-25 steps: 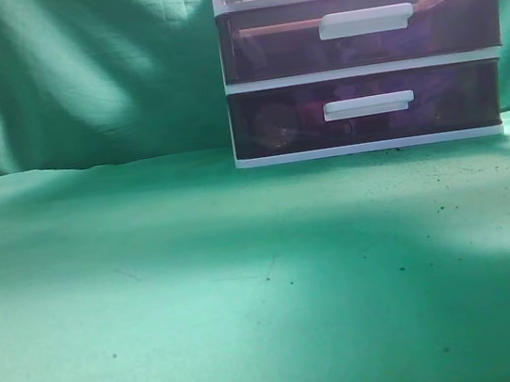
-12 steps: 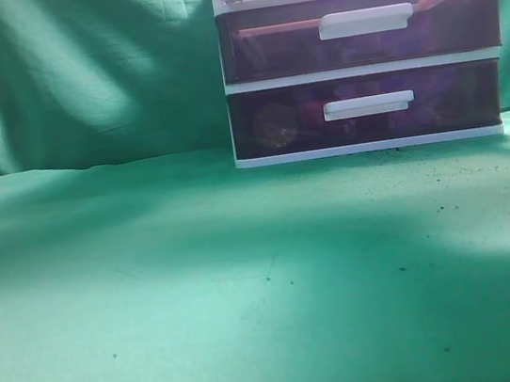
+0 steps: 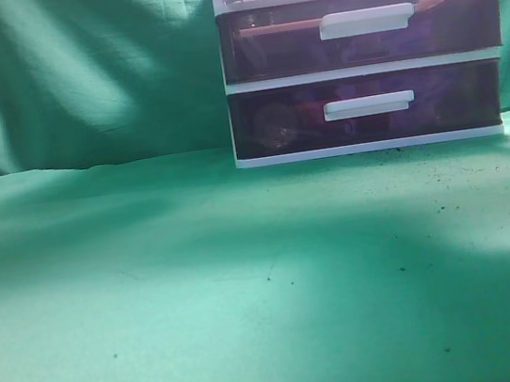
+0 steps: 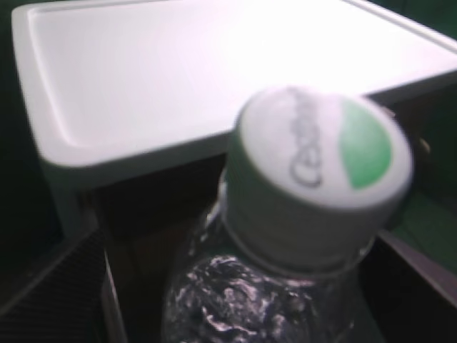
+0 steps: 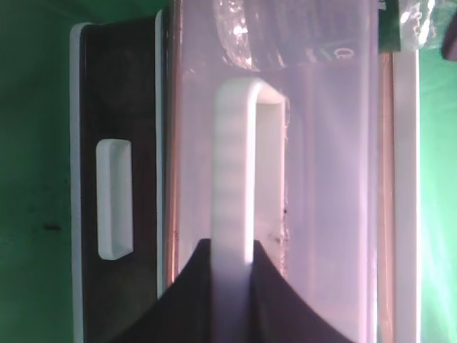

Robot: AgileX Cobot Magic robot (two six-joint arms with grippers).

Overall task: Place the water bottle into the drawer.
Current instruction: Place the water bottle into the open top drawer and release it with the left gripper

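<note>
Bottle (image 4: 285, 236) held close under the left wrist camera, cap toward the lens, long axis running away along the arm toward the open drawer (image 5: 328, 179) below the unit's white top (image 4: 143, 78). Left hand's fingers in sight at the bottom corners, clasped round the body. Right hand (image 5: 232, 268) clamped on the drawer's white handle (image 5: 235, 171), holding it pulled out. Through the purple front, clear crinkled plastic at the far end, likely the bottle's base already inside. Left arm alone carrying; remaining move apparently downward.
</note>
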